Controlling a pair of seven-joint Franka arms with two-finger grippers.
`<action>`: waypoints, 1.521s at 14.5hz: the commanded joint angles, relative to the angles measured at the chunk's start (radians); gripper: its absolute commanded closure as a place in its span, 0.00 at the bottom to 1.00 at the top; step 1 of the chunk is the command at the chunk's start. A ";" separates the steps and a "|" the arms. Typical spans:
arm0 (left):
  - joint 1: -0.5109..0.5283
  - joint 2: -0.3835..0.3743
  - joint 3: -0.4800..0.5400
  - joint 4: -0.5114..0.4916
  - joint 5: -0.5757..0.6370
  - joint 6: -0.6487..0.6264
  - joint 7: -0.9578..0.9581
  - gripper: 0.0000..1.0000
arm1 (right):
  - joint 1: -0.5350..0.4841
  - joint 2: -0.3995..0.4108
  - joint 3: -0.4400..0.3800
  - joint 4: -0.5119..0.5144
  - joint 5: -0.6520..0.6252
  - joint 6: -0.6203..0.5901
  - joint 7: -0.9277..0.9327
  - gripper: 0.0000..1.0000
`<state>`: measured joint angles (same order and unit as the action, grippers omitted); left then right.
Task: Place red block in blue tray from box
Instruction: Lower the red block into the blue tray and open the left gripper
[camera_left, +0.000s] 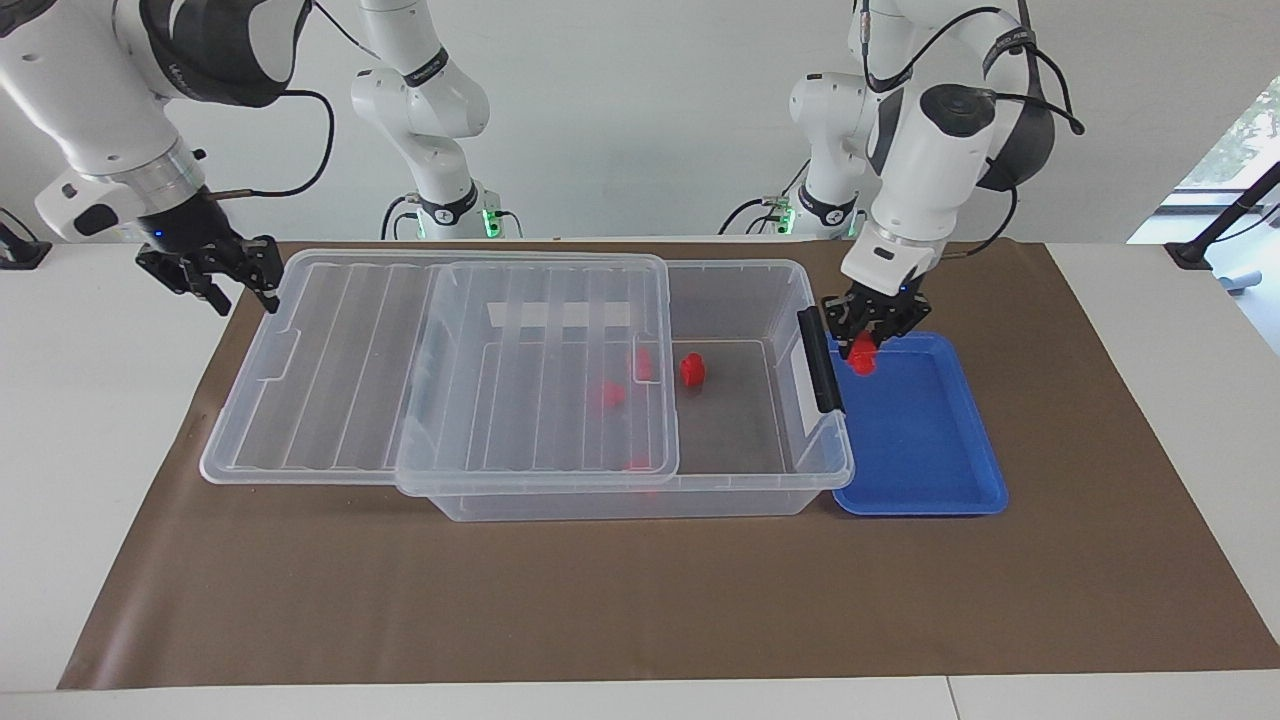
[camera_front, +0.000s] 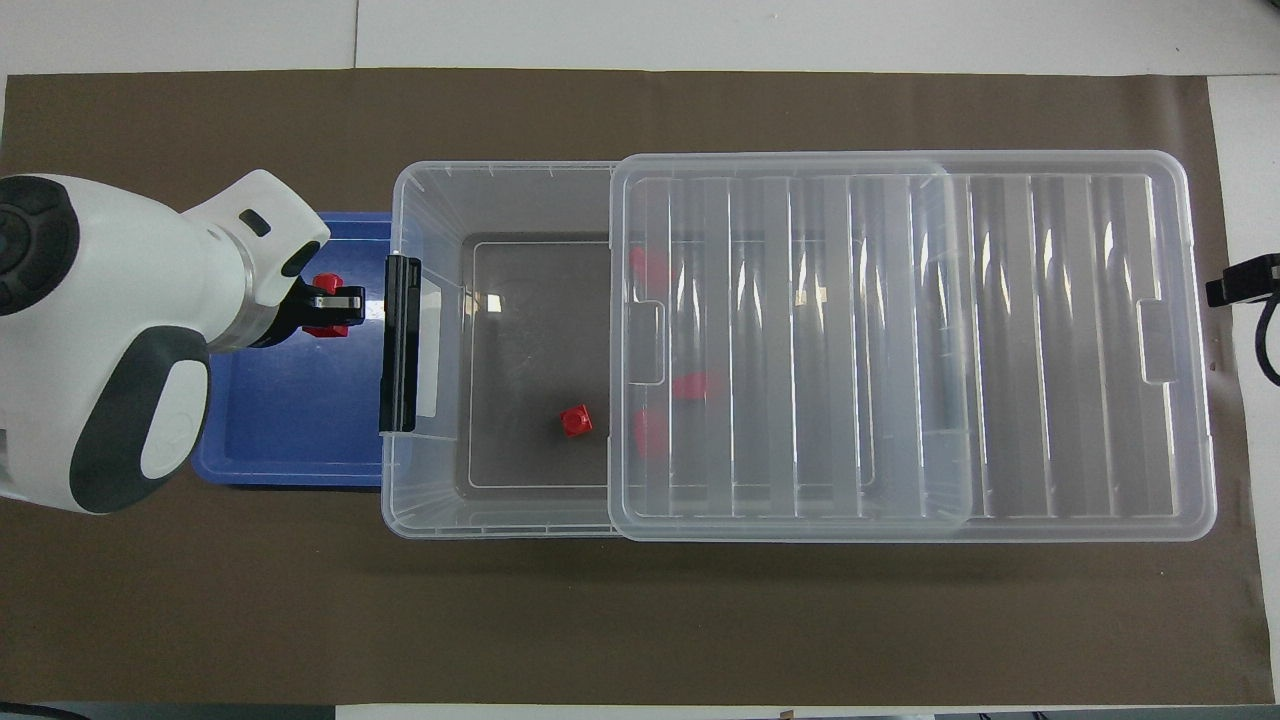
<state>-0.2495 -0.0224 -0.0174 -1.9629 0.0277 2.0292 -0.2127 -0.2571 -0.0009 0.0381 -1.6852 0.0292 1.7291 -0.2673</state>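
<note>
My left gripper (camera_left: 868, 338) is shut on a red block (camera_left: 862, 360) and holds it well above the blue tray (camera_left: 930, 450), at the tray's side next to the box's black latch (camera_left: 821, 360). The overhead view also shows this gripper (camera_front: 335, 300), its block (camera_front: 326, 283) and the tray (camera_front: 290, 430). The clear box (camera_left: 740, 272) stands beside the tray. Its lid (camera_left: 350, 370) is slid toward the right arm's end. One red block (camera_left: 692, 370) lies in the uncovered part, and three more (camera_left: 607, 393) lie under the lid. My right gripper (camera_left: 243, 298) is open and empty beside the lid's end.
A brown mat (camera_left: 640, 600) covers the table under everything. The lid (camera_front: 1050, 350) overhangs the box (camera_front: 420, 500) at the right arm's end. The white table (camera_left: 1180, 330) shows around the mat.
</note>
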 joint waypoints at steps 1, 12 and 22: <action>0.065 -0.028 -0.009 -0.103 0.011 0.081 0.081 1.00 | -0.065 0.027 0.003 -0.048 -0.001 0.116 -0.093 1.00; 0.187 0.136 -0.009 -0.260 0.009 0.453 0.239 1.00 | -0.116 0.067 0.005 -0.205 -0.018 0.248 -0.113 1.00; 0.190 0.193 -0.012 -0.251 0.006 0.511 0.228 0.00 | 0.015 0.051 0.011 -0.243 -0.009 0.257 0.048 1.00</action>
<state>-0.0574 0.1726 -0.0242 -2.2117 0.0277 2.5393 0.0120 -0.2687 0.0762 0.0460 -1.8948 0.0161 1.9708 -0.2658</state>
